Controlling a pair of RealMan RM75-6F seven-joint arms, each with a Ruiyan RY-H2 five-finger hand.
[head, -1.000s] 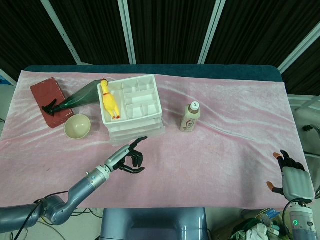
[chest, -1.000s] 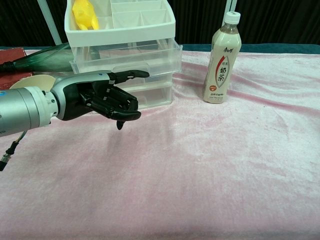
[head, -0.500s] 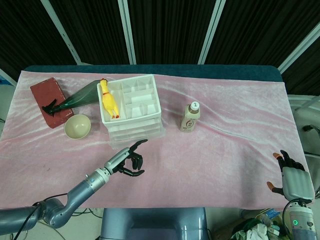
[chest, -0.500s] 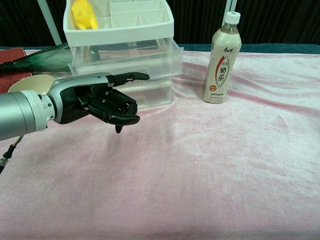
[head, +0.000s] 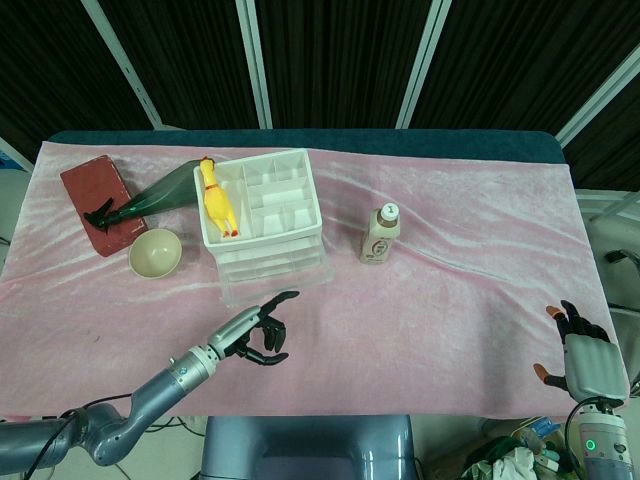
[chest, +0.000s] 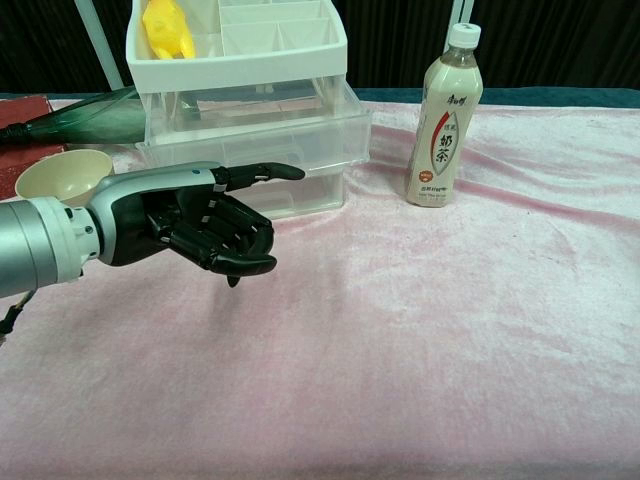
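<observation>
1. The left hand (chest: 195, 222) hovers over the pink cloth-covered desk (head: 430, 300), just in front of the clear plastic drawer unit (chest: 255, 150); one finger points at the drawers, the rest curl inward, and it holds nothing
2. The unit's upper drawer (chest: 265, 135) stands pulled out a little toward the near side, so the drawer work looks partly done
3. A white divided tray (head: 262, 197) tops the unit and carries a yellow rubber chicken (head: 216, 197)
4. The right hand (head: 584, 358) rests at the near right edge, fingers spread, empty, well apart from everything
5. A milk-tea bottle (head: 380, 235) stands right of the drawers; a cream bowl (head: 155, 253), green bottle (head: 160, 193) and red brick-like block (head: 96, 200) lie left
</observation>
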